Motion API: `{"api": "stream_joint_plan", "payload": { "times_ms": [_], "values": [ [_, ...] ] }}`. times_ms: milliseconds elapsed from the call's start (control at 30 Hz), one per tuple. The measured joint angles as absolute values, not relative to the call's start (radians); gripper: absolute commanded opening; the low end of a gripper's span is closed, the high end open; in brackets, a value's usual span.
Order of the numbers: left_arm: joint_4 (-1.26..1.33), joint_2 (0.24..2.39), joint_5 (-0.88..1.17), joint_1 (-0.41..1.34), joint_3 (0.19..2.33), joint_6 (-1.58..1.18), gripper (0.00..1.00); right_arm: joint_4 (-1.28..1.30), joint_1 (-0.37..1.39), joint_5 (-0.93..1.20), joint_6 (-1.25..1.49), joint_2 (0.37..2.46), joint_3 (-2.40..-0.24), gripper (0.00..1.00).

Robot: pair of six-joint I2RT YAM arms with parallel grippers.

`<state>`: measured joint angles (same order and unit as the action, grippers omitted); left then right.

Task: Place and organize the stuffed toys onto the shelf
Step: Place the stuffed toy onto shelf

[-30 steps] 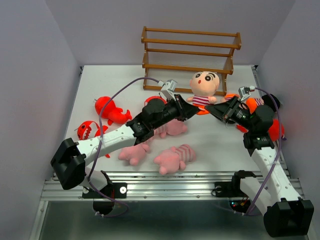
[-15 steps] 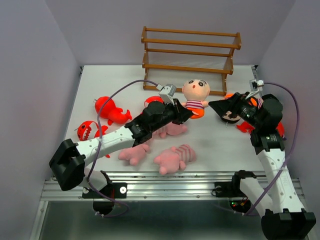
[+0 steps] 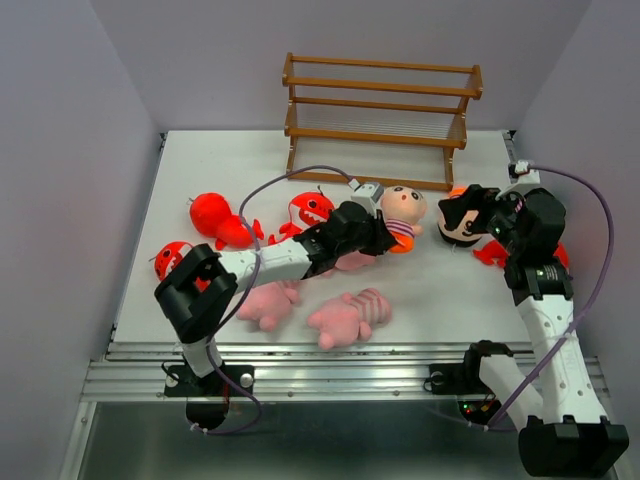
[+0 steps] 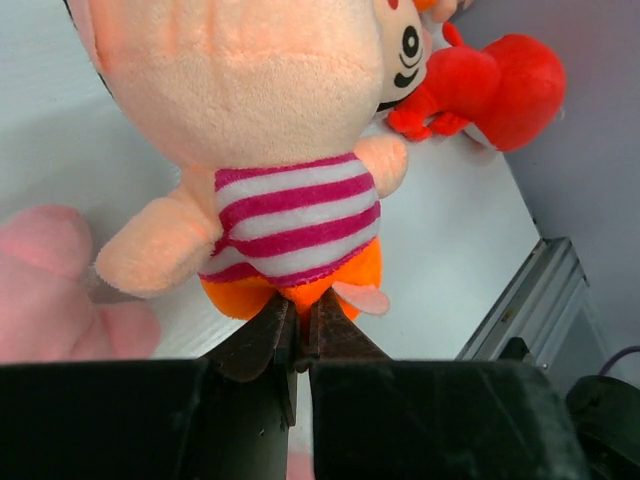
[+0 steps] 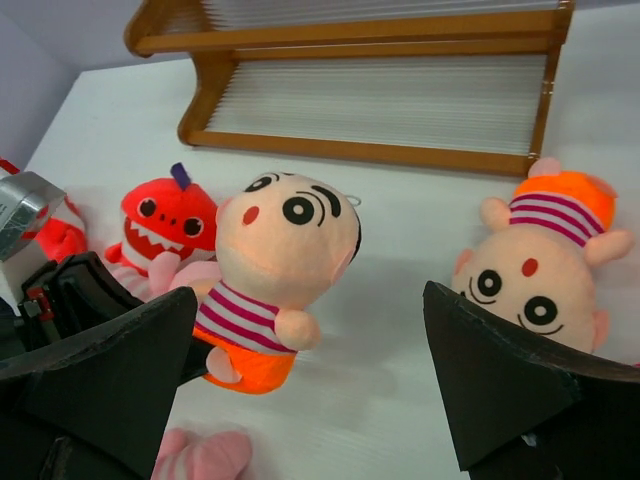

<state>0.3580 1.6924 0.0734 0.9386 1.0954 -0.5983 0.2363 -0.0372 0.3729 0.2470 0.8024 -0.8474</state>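
Note:
My left gripper is shut on the orange bottom of a striped doll, which it holds up near the table's middle. Facing this doll is my right gripper, open, with nothing between its fingers. A second striped doll lies upside down just ahead of its right finger. The wooden shelf stands at the back with nothing on it. One red shark sits beside the left gripper, and two more lie at the left. Pink striped animals lie near the front.
Another red toy lies beside the right arm near the right wall. A third pink animal is partly hidden under the left arm. Grey walls close in both sides. A metal rail runs along the table's front edge.
The right gripper let go of the doll, opened wide and drew back to the right. The left arm folded inward, carrying the doll slightly rightward and toward the front.

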Motion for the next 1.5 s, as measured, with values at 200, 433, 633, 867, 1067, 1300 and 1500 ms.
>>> {"api": "stream_joint_plan", "payload": {
  "times_ms": [200,433,633,867,1067,1300,1500],
  "values": [
    [0.344,1.841,0.059,0.939,1.225,-0.575,0.0,0.224,-0.061,0.327,0.205,0.812,-0.798,1.0],
    [0.341,2.002,0.006,0.937,1.414,-0.558,0.0,0.212,-0.128,0.307,0.186,0.846,-0.748,1.0],
    [0.328,2.156,-0.03,0.914,1.594,-0.573,0.0,0.191,-0.154,0.305,0.186,0.83,-0.729,1.0],
    [0.271,2.365,-0.038,0.875,1.88,-0.601,0.0,0.181,-0.17,0.303,0.187,0.788,-0.716,1.0],
    [0.239,2.485,-0.039,0.856,2.076,-0.616,0.0,0.172,-0.178,0.303,0.189,0.767,-0.703,1.0],
    [0.225,2.587,-0.039,0.828,2.215,-0.617,0.0,0.169,-0.184,0.311,0.195,0.765,-0.703,1.0],
    [0.231,2.647,-0.059,0.795,2.306,-0.594,0.0,0.157,-0.197,0.316,0.206,0.765,-0.692,1.0]
  ]
}}
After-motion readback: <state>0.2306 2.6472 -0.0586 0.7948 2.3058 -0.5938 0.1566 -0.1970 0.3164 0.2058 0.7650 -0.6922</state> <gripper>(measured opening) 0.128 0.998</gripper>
